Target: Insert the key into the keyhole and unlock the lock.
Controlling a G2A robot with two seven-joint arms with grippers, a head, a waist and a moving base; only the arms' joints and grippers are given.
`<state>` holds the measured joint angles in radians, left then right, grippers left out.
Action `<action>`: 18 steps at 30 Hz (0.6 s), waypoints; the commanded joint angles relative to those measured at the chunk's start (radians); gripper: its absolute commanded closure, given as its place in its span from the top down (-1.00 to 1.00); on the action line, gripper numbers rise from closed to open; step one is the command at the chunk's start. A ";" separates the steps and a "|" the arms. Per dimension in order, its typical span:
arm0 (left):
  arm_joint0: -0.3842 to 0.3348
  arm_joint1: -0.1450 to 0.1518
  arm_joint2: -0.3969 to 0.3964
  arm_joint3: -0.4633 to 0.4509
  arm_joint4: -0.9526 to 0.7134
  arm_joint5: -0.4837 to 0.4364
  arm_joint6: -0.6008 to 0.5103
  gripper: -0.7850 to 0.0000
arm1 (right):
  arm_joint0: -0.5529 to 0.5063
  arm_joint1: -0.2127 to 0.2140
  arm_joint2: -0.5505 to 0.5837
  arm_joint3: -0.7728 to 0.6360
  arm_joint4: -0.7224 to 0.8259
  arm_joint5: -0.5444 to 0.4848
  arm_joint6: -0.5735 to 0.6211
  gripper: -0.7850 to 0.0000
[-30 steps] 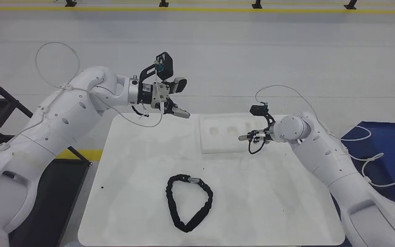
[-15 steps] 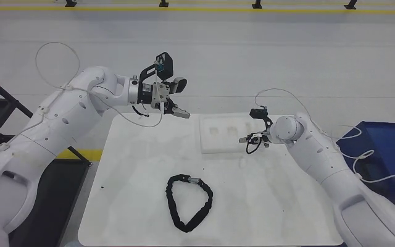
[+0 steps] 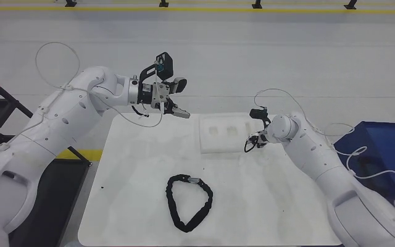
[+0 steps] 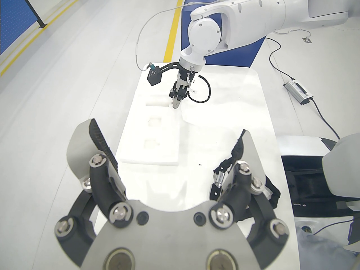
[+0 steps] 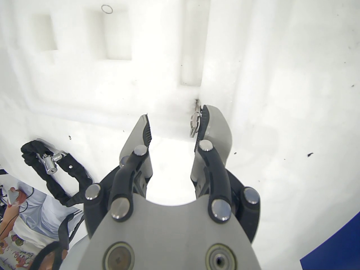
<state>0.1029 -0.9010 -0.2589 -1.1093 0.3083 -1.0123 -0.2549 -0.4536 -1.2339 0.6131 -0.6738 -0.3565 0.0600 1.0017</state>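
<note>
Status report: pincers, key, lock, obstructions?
Left pincer open, raised. Right pincer open at white foam block, small metal key beside one finger. Black chain lock untouched, unobstructed.

White counter (image 3: 136, 185) with rounded corners, and not much on it. Up at 12 to 1 o'clock lies a white foam block (image 3: 216, 146), flat, with rectangular pockets cut into its top. Down at 6 to 7 o'clock sits the black chain lock (image 5: 76, 170), curled into a closed loop, silver lock body (image 3: 193, 181) at the loop's top. Well apart, those two. A small metal key (image 5: 194, 120) stands right at the block's edge at 3 o'clock. A few dark specks (image 3: 202, 167) dot the middle.
</note>
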 commanded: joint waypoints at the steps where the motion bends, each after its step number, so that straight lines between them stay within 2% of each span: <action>1: 0.000 0.000 0.000 0.000 0.000 0.000 0.000 1.00 | 0.003 -0.007 -0.001 0.018 0.003 0.005 0.002 -0.32; 7: 0.000 0.000 0.000 0.000 0.000 0.000 0.000 1.00 | 0.016 -0.033 -0.007 0.087 0.013 -0.006 -0.002 -0.41; 13: 0.000 0.000 0.000 0.000 0.000 0.000 0.000 1.00 | 0.030 -0.059 -0.015 0.142 0.015 -0.010 -0.006 -0.70; 16: 0.000 0.000 0.000 0.000 0.000 0.000 0.000 1.00 | 0.038 -0.071 -0.016 0.167 0.017 -0.009 -0.008 -1.00; 18: 0.000 0.000 0.000 0.000 0.000 0.000 0.000 1.00 | 0.045 -0.077 -0.017 0.184 0.013 -0.002 -0.014 -1.00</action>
<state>0.1029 -0.9010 -0.2589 -1.1093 0.3083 -1.0123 -0.2549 -0.4119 -1.3087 0.5965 -0.4974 -0.3411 0.0530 0.9911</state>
